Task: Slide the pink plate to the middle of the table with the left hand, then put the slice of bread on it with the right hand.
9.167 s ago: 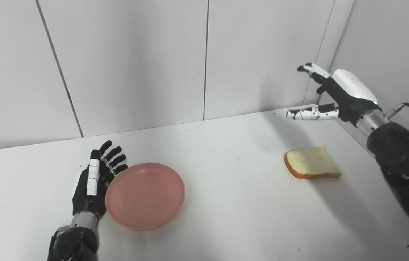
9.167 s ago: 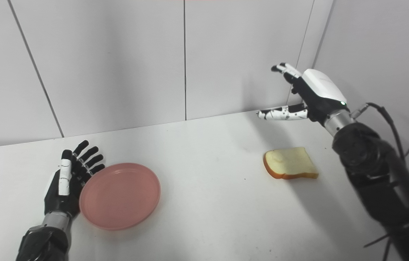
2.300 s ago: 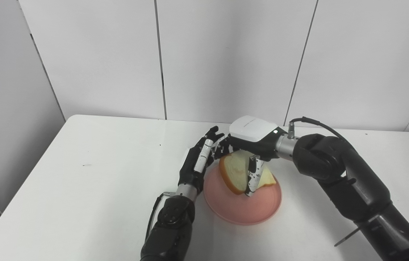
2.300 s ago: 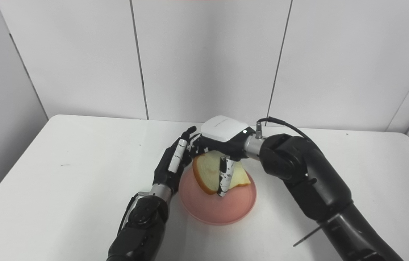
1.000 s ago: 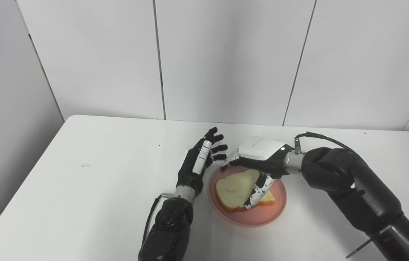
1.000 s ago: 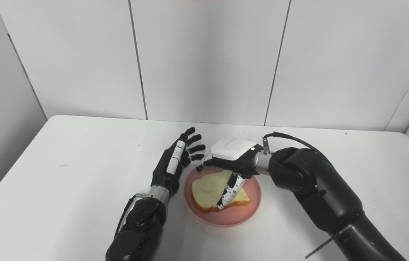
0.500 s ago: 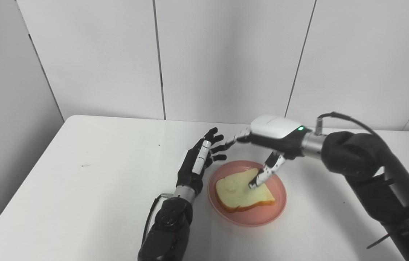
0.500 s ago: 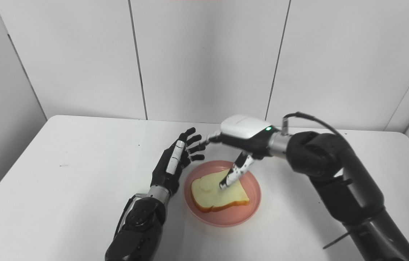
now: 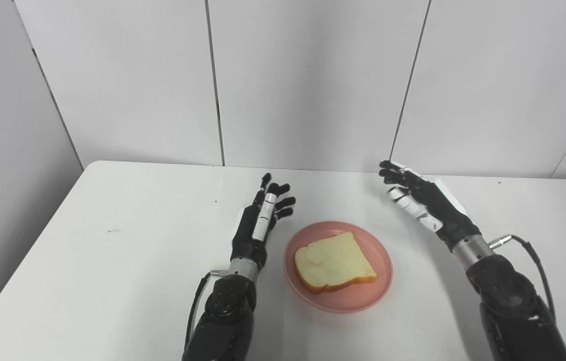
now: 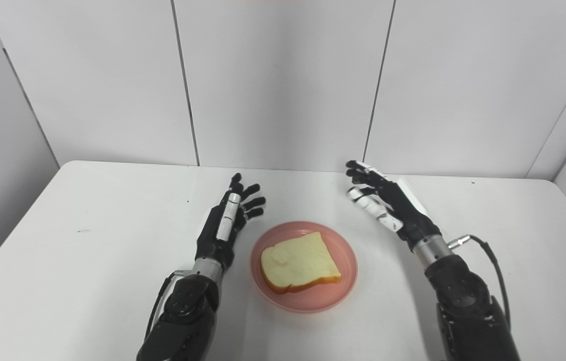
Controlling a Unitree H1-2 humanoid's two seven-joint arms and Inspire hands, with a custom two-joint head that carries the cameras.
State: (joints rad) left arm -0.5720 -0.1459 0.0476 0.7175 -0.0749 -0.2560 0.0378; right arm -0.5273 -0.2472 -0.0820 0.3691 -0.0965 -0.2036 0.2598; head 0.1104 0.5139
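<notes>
Bread slice (image 9: 333,261) flat on pink plate (image 9: 377,290), crust edge toward robot, rounded top to left; pale crumb. Left hand (image 9: 258,225) & right hand (image 9: 425,201) both released, fingers spread, clear of plate.

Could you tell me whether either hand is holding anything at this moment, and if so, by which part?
Nothing is held. The left hand and right hand are both open, either side of the pink plate, where the slice of bread lies flat.
</notes>
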